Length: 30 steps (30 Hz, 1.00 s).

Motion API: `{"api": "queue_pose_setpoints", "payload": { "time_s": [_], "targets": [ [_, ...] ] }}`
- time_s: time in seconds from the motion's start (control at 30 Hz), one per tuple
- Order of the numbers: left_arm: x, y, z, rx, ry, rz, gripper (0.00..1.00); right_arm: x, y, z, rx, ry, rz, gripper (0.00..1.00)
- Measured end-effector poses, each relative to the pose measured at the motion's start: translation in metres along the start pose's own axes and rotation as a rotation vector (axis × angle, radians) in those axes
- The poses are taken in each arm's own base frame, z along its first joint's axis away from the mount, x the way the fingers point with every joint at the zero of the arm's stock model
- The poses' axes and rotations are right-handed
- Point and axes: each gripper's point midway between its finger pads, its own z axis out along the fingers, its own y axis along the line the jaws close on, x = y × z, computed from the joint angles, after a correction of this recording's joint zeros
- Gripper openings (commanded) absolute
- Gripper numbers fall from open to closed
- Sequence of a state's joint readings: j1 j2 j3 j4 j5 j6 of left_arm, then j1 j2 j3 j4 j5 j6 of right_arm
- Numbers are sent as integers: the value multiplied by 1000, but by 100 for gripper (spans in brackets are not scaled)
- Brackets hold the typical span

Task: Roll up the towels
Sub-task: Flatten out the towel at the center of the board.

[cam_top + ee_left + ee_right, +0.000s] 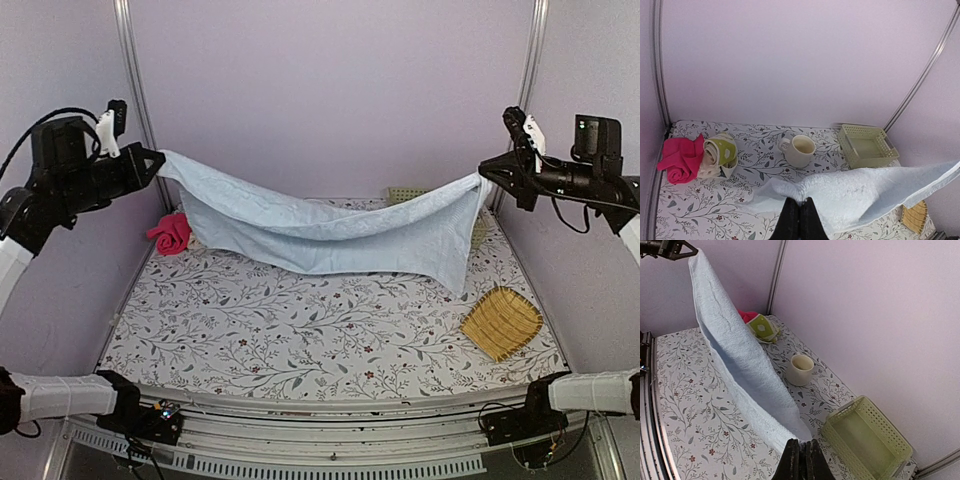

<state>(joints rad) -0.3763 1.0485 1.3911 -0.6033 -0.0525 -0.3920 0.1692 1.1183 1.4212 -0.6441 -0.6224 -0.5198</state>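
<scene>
Hanging lengthwise left to right, the pale blue towel (330,235) sagged over the desk (300,330).
The left hand (158,165) and the right hand (487,172) each pinched one end, raised well apart.

The towel (330,235) is pale blue. The surface (300,330) is white, printed with grey leafy vines and small red flowers. The mug (799,150) is cream. Left of the mug are a hot-pink cloth (682,160) and a yellow-green and cream rolled towel (720,155). Right of the mug, the basket (867,145) is pale green and the tray (500,322) woven yellow.
</scene>
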Motion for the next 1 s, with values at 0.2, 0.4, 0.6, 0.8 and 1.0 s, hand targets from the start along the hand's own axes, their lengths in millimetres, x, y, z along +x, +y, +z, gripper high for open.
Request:
{"api": "queue_pose_setpoints", "payload": {
  "time_s": [0.2, 0.4, 0.6, 0.8, 1.0],
  "targets": [
    [-24, -22, -103, 176, -196, -11, 0, -25, 57, -53, -136, -136, -44, 2],
    [-27, -26, -113, 213, -225, -54, 0, -18, 68, -51, -203, -165, -25, 2],
    [66, 35, 35, -119, 142, -93, 0, 84, 26, 43, -210, 41, 188, 3],
    [222, 146, 147, -394, 594, -152, 43, 225, -31, 159, -159, 341, 403, 32],
    [233, 168, 170, -428, 631, -207, 53, 234, -85, 187, -5, 376, 451, 47]
  ]
}}
